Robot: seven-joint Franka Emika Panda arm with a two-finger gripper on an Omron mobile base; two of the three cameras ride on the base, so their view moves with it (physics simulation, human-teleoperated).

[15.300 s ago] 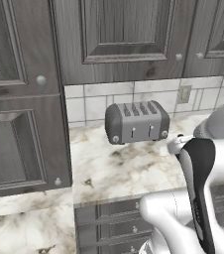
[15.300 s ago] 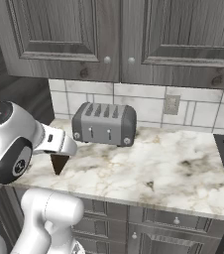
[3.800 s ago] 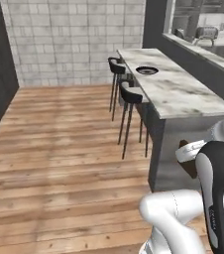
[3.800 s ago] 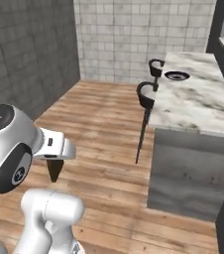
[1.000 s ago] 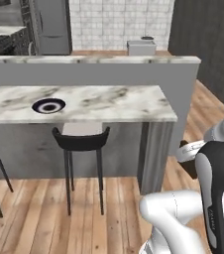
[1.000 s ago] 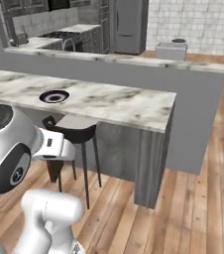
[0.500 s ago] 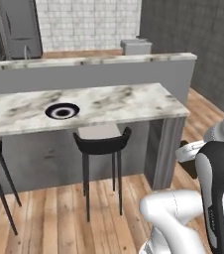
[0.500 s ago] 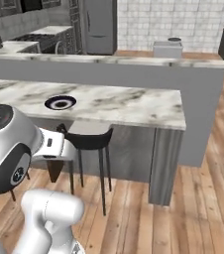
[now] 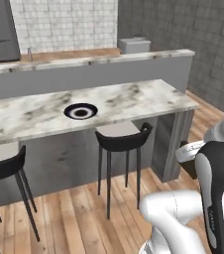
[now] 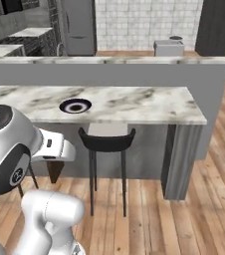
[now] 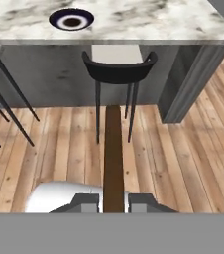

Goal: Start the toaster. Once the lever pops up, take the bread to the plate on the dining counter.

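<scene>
Out on the dining counter (image 9: 134,96), the plate (image 9: 80,111) sits roughly midway across the slab's depth and well back from its end by the grey support panel, with a black stool (image 9: 122,141) tucked under the near edge just to the right of it and another stool (image 9: 5,168) further left. The gripper (image 11: 114,201) is closed on the bread (image 11: 113,154), which the hand view shows edge-on as a thin brown slice running up between the two dark finger tips; in the right base view the same slice (image 10: 54,171) hangs below the hand, low and on the near side of the counter, well apart from the plate. The toaster step looks done, since the slice is already in hand, so the job in hand is the carry to the plate. The bread is held below the counter's top, with the stool between it and the plate. The next move probably calls for bringing the base closer to the near edge, raising the arm above the slab so the slice clears the edge and the stool back, reaching over the plate's dark centre, and lowering before letting go. The slice is held by one edge and stands upright, so it may tip or slide off the rim if released too high.
</scene>
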